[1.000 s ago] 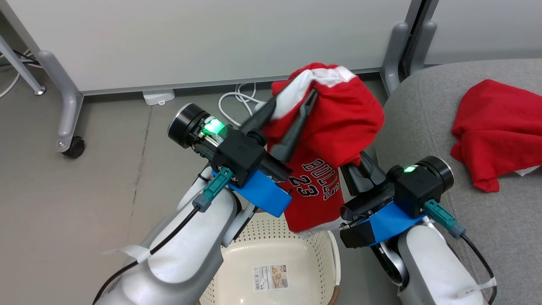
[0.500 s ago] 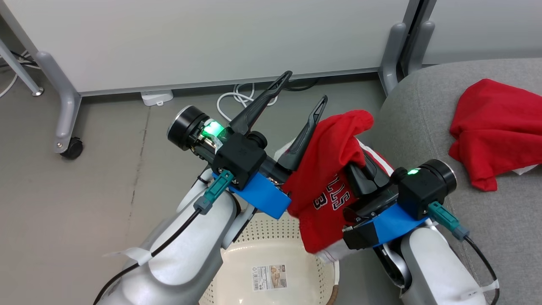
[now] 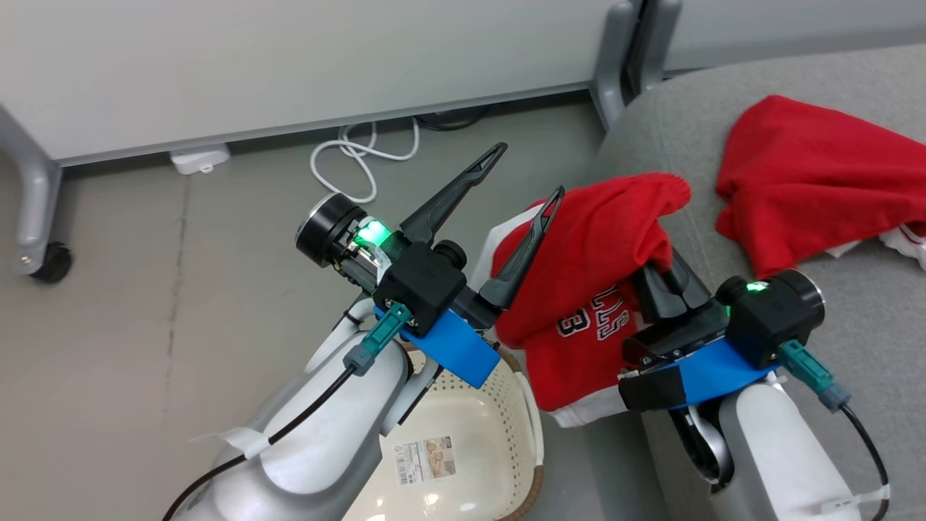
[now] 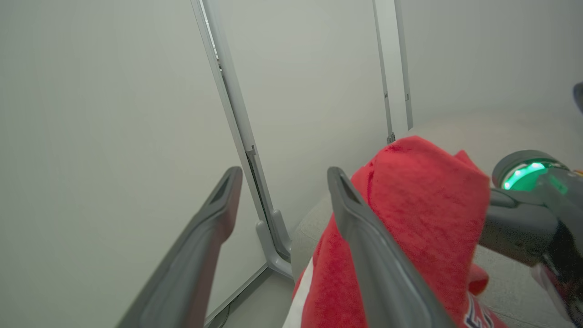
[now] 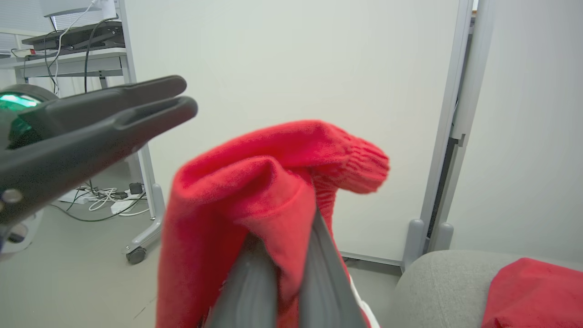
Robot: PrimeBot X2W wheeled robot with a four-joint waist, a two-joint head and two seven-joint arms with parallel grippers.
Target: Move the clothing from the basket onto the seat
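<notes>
The right pincer is closed on the jersey. Its two fingers go up into a fold of the red cloth, and the rest hangs down from them with the white hem lowest. The left pincer stands wide and holds nothing, but its nearer finger lies against the jersey's side, or just beside it. The jersey hangs in the air between the basket and the front edge of the seat, not yet over the cushion. I judge that the step in hand is the carry to the seat. To do it well, the right arm should lift first, so that the hem passes above the rounded edge and does not drag on it. The left pincer should stay apart, so that the cloth does not catch on its finger. The other garment already lies on the seat. Bare grey cushion is free in front of it and near the right arm, which is enough place for a release. The partition leg stands close behind the seat's corner, so a wide swing that way seems unwise.
</notes>
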